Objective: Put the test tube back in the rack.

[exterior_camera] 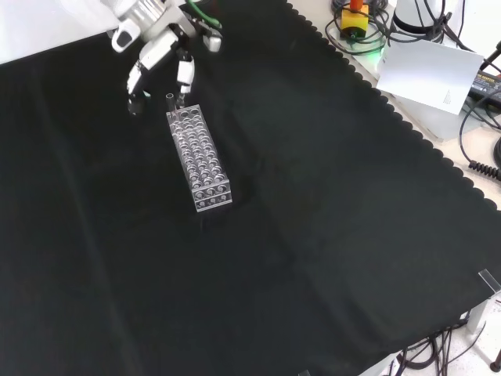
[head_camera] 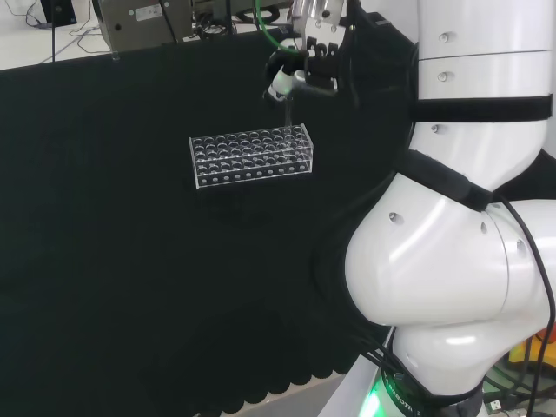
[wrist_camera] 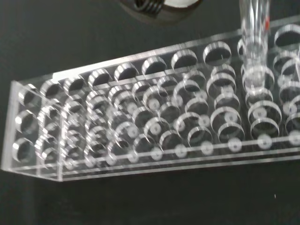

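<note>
- The tube (wrist_camera: 253,42) stands upright at the rack's (head_camera: 250,156) far end in the front view, its lower end in or just over a hole near the end of an outer row; whether it is seated to the bottom I cannot tell.
- In the front view the hand (exterior_camera: 160,51) is at about 11 o'clock from the rack, with fingers reaching down beside the tube's rim (exterior_camera: 170,97). Whether they pinch the tube or have let it go I cannot tell.
- Risk: if the tip sits on the edge of a hole and not inside it, a push down could jam it or tilt the tube.
- Risk: if the tube is let go before it is deep enough, it could lean and topple onto the cloth (exterior_camera: 313,235).
- Risk: the rack is light and clear; a sideways drag from the hand as it lifts away could shift it or tip it.
- The tube is clear, narrow and straight-sided, with an open rim and a small red mark near its wall. It looks empty.
</note>
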{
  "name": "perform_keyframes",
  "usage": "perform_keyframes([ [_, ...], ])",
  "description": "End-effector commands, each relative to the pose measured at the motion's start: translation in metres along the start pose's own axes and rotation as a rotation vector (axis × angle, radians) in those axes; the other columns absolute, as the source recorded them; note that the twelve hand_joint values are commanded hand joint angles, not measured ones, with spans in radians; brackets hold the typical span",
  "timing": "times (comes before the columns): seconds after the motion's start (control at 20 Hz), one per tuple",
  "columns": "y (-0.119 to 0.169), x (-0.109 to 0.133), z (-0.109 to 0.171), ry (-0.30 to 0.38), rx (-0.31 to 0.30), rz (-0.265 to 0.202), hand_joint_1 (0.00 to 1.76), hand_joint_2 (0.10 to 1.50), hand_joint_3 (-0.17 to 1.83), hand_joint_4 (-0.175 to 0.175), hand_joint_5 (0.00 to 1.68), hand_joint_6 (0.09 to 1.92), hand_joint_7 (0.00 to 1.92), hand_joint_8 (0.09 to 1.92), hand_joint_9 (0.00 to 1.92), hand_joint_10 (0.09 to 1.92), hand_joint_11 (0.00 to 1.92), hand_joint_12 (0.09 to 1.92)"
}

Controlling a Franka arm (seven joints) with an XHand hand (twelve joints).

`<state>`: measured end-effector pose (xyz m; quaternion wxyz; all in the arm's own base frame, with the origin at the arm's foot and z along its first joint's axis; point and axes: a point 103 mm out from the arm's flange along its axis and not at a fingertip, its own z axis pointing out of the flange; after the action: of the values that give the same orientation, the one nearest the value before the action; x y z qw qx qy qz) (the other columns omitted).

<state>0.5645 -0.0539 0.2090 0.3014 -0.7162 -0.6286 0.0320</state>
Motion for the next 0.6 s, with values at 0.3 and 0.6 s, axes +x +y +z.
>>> perform_keyframes([
  [0.3, -0.068, 0.045, -0.083, -0.033, -0.160, -0.087, 1.12, 0.92, -0.17, 0.013, 0.31, 0.49, 0.13, 0.91, 0.26, 0.99, 0.19, 1.56],
  [0.6, -0.103, 0.067, -0.105, -0.052, -0.229, -0.127, 1.11, 0.93, -0.17, 0.016, 0.31, 0.48, 0.12, 0.90, 0.26, 0.99, 0.18, 1.56],
])
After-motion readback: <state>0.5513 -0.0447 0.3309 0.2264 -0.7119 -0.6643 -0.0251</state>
